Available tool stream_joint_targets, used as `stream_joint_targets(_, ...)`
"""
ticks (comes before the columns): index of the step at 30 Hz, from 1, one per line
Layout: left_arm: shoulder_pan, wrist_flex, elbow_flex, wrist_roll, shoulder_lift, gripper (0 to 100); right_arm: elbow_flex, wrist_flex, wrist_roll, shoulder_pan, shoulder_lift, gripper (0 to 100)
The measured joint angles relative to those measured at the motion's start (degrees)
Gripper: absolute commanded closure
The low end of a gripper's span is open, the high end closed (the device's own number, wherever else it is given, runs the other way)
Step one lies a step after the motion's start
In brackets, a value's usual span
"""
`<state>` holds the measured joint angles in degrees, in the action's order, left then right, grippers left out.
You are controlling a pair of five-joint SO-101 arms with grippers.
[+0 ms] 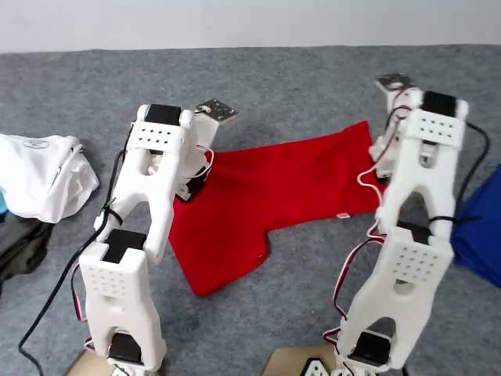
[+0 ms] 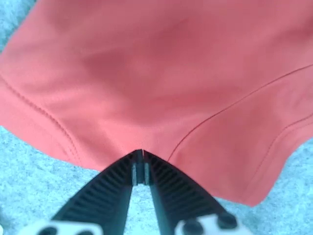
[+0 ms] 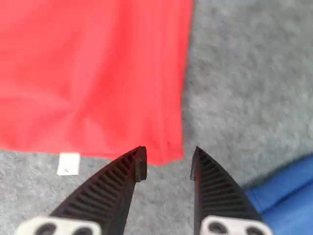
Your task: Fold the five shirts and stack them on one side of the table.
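A red shirt [image 1: 274,188] lies spread across the middle of the grey table, with one sleeve pointing toward the front. My left gripper [image 2: 140,159] is down at the shirt's left edge, shut and empty just above the red shirt's hem [image 2: 73,147]. My right gripper [image 3: 167,160] is open at the shirt's right side. Its fingers straddle a corner of the red shirt [image 3: 166,147] without closing on it. A small white label [image 3: 68,163] lies at the hem beside that corner.
A crumpled white shirt [image 1: 39,172] sits at the left edge of the table above a dark object [image 1: 16,243]. A blue shirt [image 1: 481,227] lies at the right edge, close to my right gripper, and its fabric [image 3: 283,196] appears beside the fingers. Grey carpet-like table [image 1: 297,78] stretches behind.
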<state>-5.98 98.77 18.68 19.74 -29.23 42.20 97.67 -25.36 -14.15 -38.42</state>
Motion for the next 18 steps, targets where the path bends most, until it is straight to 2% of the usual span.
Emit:
stream_joint_targets(15,0.00,0.00,0.00,0.00,0.00,99,0.00,0.00,2.37,-0.79,-8.26,83.5)
stream_joint_targets(18,0.00,0.00,0.00,0.00,0.00,99,0.00,0.00,2.37,-0.79,-8.26,90.1)
